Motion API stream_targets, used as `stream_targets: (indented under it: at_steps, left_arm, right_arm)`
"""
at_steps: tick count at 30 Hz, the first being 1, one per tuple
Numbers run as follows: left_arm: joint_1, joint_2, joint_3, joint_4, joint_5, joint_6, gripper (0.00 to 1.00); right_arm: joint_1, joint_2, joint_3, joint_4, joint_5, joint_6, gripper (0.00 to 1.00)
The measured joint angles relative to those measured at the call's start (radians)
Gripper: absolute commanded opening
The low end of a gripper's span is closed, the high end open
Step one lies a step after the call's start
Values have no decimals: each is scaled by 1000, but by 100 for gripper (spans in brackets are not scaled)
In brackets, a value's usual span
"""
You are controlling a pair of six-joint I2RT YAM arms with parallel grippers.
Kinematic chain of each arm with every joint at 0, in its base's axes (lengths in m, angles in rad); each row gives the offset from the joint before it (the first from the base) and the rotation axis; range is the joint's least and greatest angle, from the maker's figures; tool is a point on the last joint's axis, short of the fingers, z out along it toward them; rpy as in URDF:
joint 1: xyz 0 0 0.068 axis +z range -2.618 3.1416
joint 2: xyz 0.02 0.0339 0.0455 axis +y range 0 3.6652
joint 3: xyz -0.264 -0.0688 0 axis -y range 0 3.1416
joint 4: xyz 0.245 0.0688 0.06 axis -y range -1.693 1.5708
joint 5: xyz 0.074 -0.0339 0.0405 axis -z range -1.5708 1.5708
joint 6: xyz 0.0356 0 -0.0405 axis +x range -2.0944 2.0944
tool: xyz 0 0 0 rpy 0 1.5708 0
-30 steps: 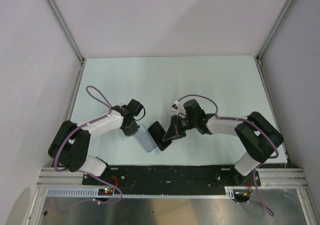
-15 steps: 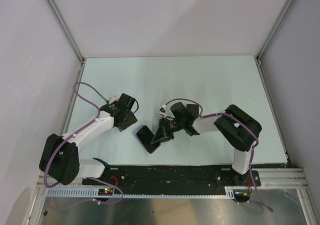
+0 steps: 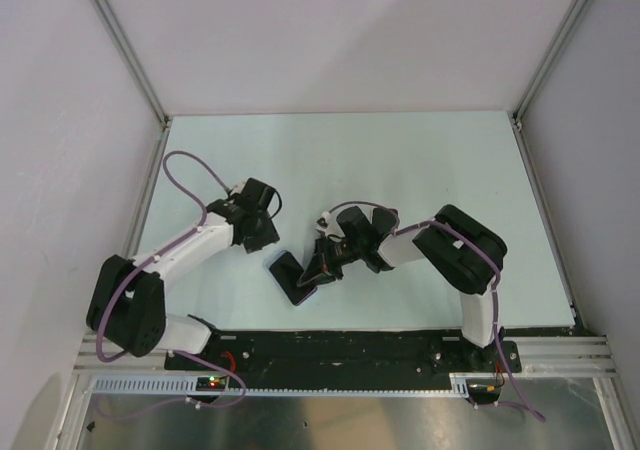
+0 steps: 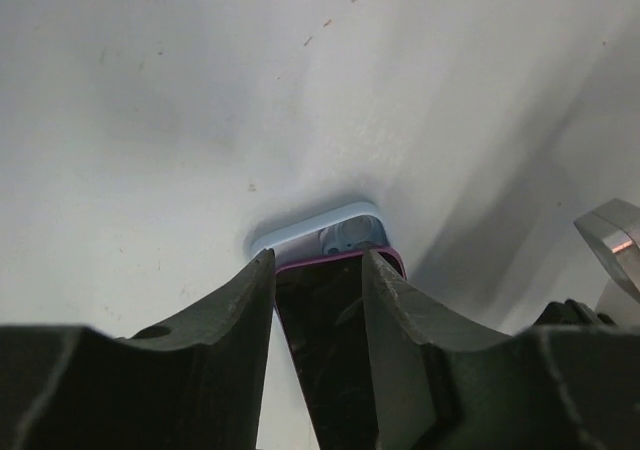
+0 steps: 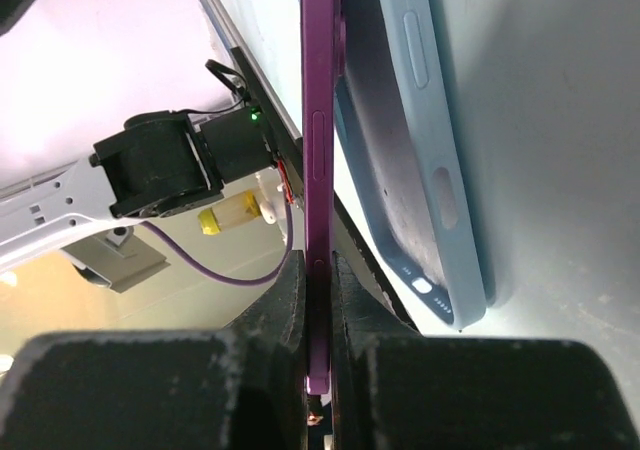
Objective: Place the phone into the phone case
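The phone [image 3: 293, 279], black-fronted with a purple edge [image 5: 320, 120], lies tilted over the light blue phone case [image 5: 425, 140], which rests on the table beneath it. My right gripper [image 3: 318, 267] is shut on the phone's side edge [image 5: 318, 270] and holds that side raised off the case. My left gripper [image 3: 266, 240] stands open, just up and left of the phone. In the left wrist view the fingers [image 4: 318, 260] frame the phone's end, and the case's camera corner [image 4: 330, 232] pokes out beyond it. From above, the case is almost hidden under the phone.
The pale table [image 3: 400, 160] is walled on three sides, with metal posts [image 3: 125, 45] at the back corners. A black mounting rail [image 3: 350, 348] runs along the near edge. The two arms nearly meet at the table's near middle.
My left gripper opened, let go of the case and drew back up and left. My right gripper carried the phone left, over the case.
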Motion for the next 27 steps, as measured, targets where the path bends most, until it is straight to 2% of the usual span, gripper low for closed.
stream_targets:
  at_steps: [9, 11, 18, 20, 27]
  left_arm:
    - [-11, 53, -3, 63, 92, 43, 32]
    - [-21, 71, -4, 78, 105, 48, 30]
    - [-74, 138, -6, 109, 148, 52, 22]
    - [-84, 150, -9, 117, 151, 51, 20]
    - [-86, 153, -12, 137, 154, 51, 18]
  right_arm:
    - [-14, 80, 9, 127, -55, 74, 1]
    - [-16, 85, 9, 138, -59, 81, 5]
    - [-18, 85, 9, 103, -39, 78, 37]
    - [-18, 85, 9, 67, -20, 70, 43]
    - [-18, 35, 9, -13, 27, 22, 54]
